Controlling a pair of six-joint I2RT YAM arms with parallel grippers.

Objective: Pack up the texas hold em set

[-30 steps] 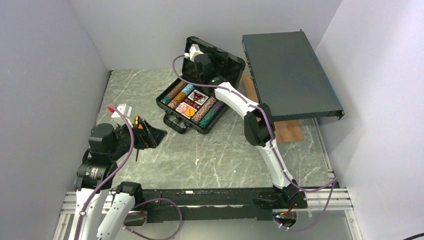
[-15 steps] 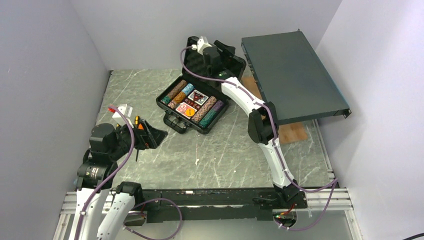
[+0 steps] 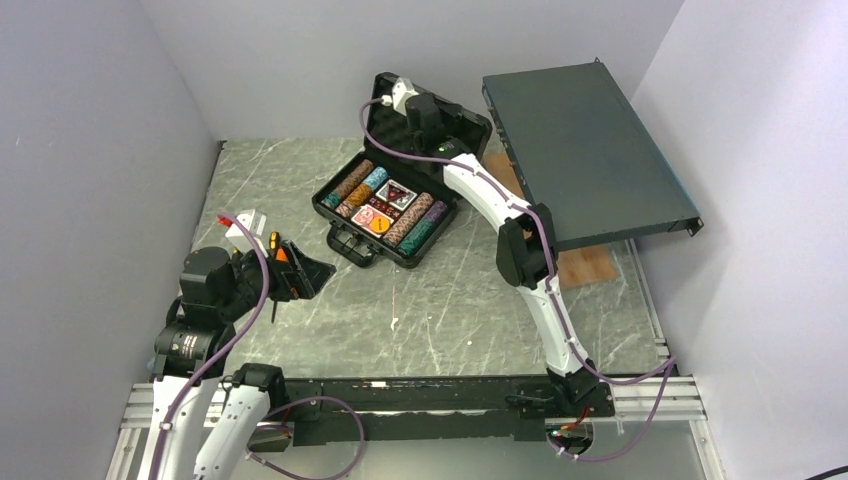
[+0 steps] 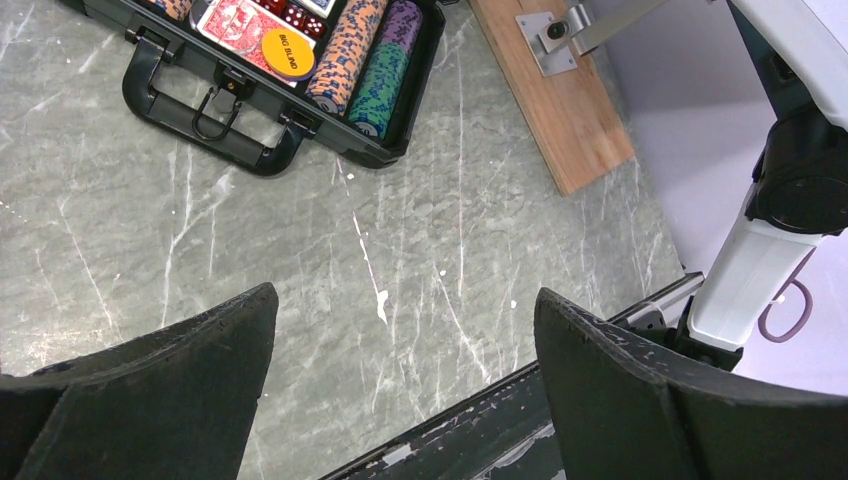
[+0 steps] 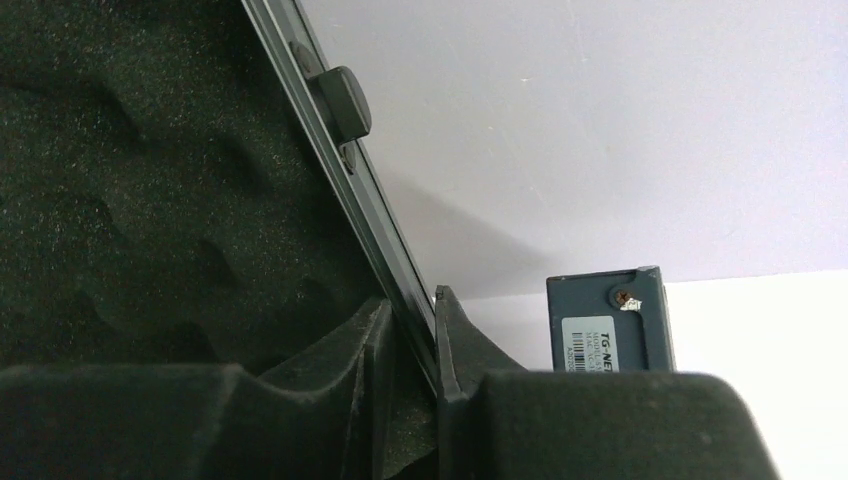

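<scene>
1. Top external count: one black case (image 3: 398, 254), open; one grey box (image 3: 585, 150) right of it; two arms.
2. Against a second ago, the lid (image 5: 150, 200) has not moved and the grey box is slightly shifted.
3. Case base holds chip rows (image 4: 345, 50), a red deck (image 4: 235, 20) and one yellow button (image 4: 288, 52).
4. Right gripper (image 5: 412, 305) pinches the lid's rim. Left gripper (image 4: 400, 300) is spread wide and empty, near-left of the case.

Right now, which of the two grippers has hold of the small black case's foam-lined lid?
The right gripper: it pinches the rim of the foam-lined lid. The left gripper hangs open above the grey marble table, holding nothing.
</scene>
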